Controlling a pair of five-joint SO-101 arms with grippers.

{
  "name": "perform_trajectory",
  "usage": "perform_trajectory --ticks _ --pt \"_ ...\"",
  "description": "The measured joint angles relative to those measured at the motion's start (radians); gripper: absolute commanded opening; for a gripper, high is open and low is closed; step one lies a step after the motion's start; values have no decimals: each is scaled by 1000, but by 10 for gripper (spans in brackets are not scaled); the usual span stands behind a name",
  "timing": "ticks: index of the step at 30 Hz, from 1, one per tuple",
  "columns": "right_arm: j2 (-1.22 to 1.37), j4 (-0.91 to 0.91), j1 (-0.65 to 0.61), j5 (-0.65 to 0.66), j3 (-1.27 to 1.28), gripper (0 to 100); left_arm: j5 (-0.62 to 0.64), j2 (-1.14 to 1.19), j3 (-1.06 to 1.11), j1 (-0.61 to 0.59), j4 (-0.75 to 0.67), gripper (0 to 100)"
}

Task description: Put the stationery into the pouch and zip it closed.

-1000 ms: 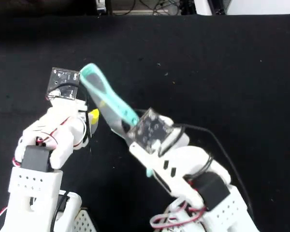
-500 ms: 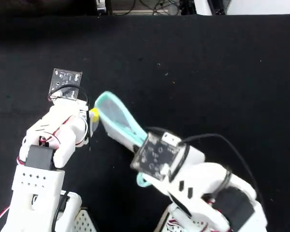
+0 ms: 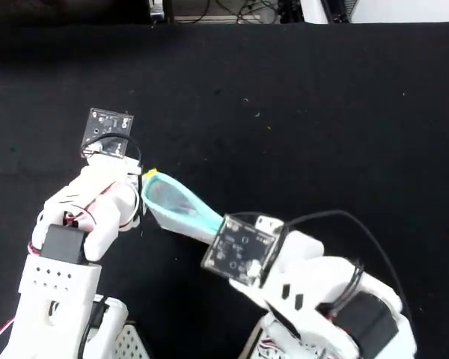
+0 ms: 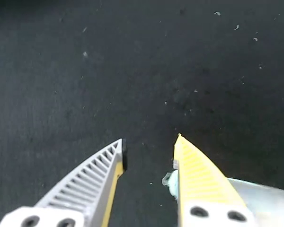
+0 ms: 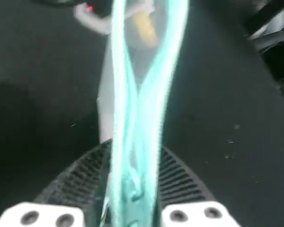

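Note:
The pouch (image 3: 173, 202) is clear with a teal zipper edge and lies slanted between the two arms, its mouth gaping. My right gripper (image 5: 133, 147) is shut on the pouch's near end (image 5: 132, 118), the teal edges running out between its fingers. In the high view that gripper (image 3: 215, 224) sits under its wrist board. My left gripper (image 4: 150, 140) is open with the pouch's teal tip showing in the gap between its fingers. Its yellow finger (image 4: 191, 165) lies right beside the pouch's far end (image 4: 260, 196), which shows at the left gripper (image 3: 144, 179) in the high view.
Black cloth (image 3: 322, 112) covers the whole table. Cables and equipment (image 3: 239, 9) lie past its far edge. Both arm bases stand at the near edge, close together.
The right arm has drawn back toward the near edge with the pouch, so the pouch's far end has come down next to the left gripper. The left arm has barely shifted.

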Motion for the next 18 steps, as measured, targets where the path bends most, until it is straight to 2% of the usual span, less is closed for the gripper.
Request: perform_trajectory --ticks 5,9,14,18 --pt "12 -218 201 -28 94 12 5 0 -72 -118 80 188" --pt "12 -362 262 -66 192 12 5 -2 -152 -121 172 188" --pt "-2 -394 195 -69 236 14 5 -35 -173 43 215 188" --pt "-2 -356 104 -71 230 42 3 -107 -71 187 129 190"
